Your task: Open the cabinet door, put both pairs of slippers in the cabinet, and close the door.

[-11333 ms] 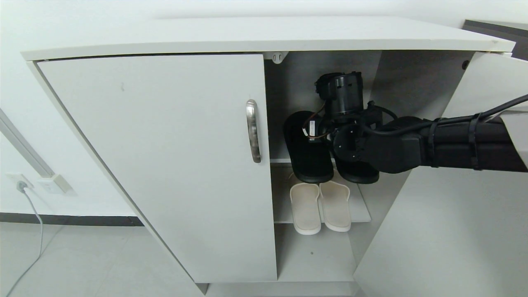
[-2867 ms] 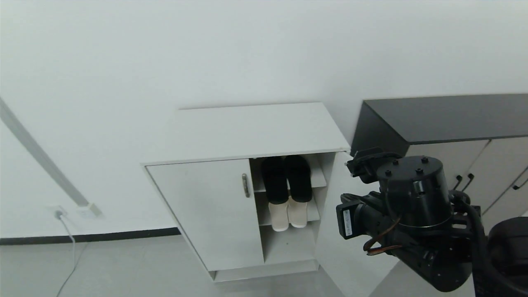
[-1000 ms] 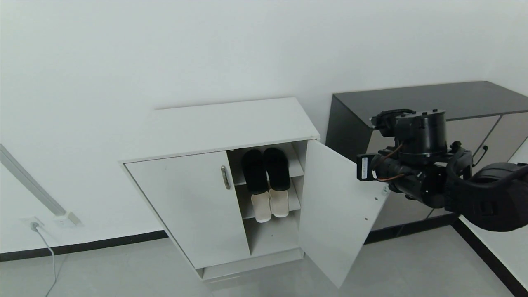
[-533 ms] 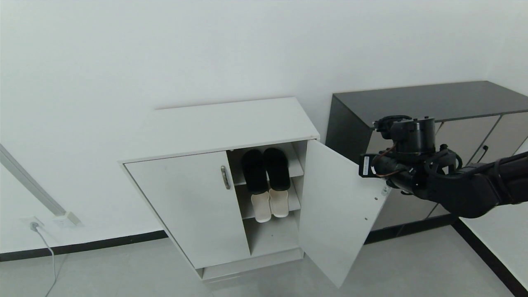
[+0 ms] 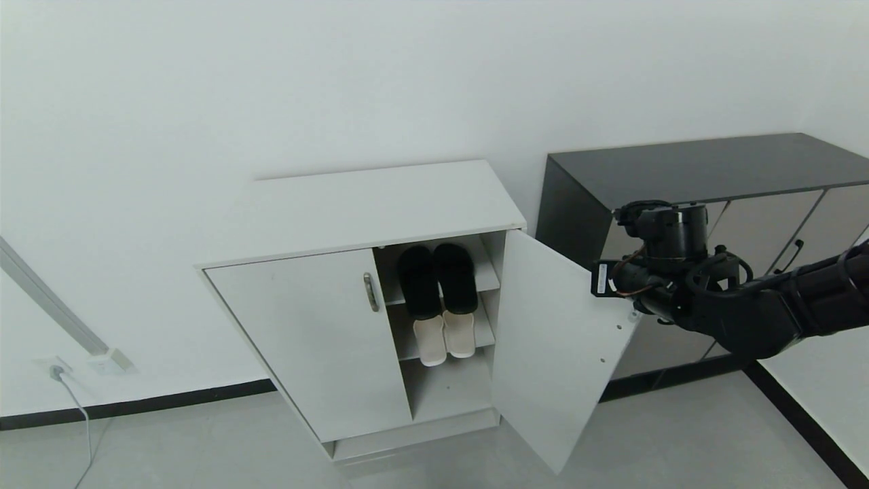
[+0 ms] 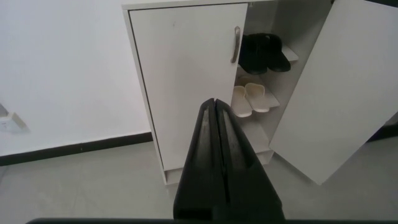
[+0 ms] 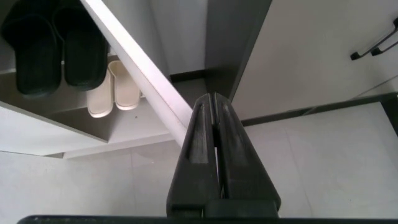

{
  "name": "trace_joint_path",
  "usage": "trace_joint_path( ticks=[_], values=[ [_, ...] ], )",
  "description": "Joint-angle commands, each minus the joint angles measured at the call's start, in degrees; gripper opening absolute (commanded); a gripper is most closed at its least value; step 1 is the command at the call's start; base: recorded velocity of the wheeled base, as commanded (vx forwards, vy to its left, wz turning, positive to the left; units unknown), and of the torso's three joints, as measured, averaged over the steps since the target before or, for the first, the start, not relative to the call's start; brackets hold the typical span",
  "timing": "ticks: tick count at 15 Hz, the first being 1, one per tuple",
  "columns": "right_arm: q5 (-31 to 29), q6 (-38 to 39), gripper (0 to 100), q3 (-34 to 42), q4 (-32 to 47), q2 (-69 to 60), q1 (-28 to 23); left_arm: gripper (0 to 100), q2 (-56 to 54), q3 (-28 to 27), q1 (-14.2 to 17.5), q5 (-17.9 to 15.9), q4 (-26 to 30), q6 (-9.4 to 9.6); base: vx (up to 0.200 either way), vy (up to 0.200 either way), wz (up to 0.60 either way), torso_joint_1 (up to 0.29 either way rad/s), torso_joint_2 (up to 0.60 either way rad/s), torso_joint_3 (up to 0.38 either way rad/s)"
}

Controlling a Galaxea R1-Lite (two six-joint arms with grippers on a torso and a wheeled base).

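The white cabinet [image 5: 380, 204] has its left door shut and its right door [image 5: 557, 353] swung open. A black pair of slippers [image 5: 438, 278] lies on the upper shelf and a white pair [image 5: 445, 336] on the shelf below. My right gripper [image 7: 215, 98] is shut and empty. It hangs just beyond the open door's outer edge [image 7: 143, 74], on its outer side, with the black slippers [image 7: 56, 50] and white slippers [image 7: 115, 90] past it. My left gripper [image 6: 214, 101] is shut, empty, and well back from the cabinet front.
A dark grey sideboard [image 5: 713, 166] stands right of the cabinet, close behind the open door. A wall socket with a cable [image 5: 54, 372] sits low on the left. The left door carries a metal handle [image 5: 367, 292]. Grey floor lies in front.
Since 11 s ago I have backed away from the cabinet, leaving the black slippers on the shelf. In the last second my right arm has barely moved, staying by the open door's outer edge.
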Motion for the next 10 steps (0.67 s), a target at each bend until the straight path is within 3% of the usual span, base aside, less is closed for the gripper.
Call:
trace_joint_path(
  ticks=[1, 10],
  values=[
    [0.0, 0.0, 0, 0.1, 0.0, 0.4, 0.0, 0, 0.0, 0.0, 0.0, 0.0, 0.0, -0.02, 0.0, 0.0, 0.0, 0.0, 0.0, 0.0],
    [0.0, -0.1, 0, 0.2, 0.1, 1.0, 0.0, 0, 0.0, 0.0, 0.0, 0.0, 0.0, -0.02, 0.0, 0.0, 0.0, 0.0, 0.0, 0.0]
  ],
)
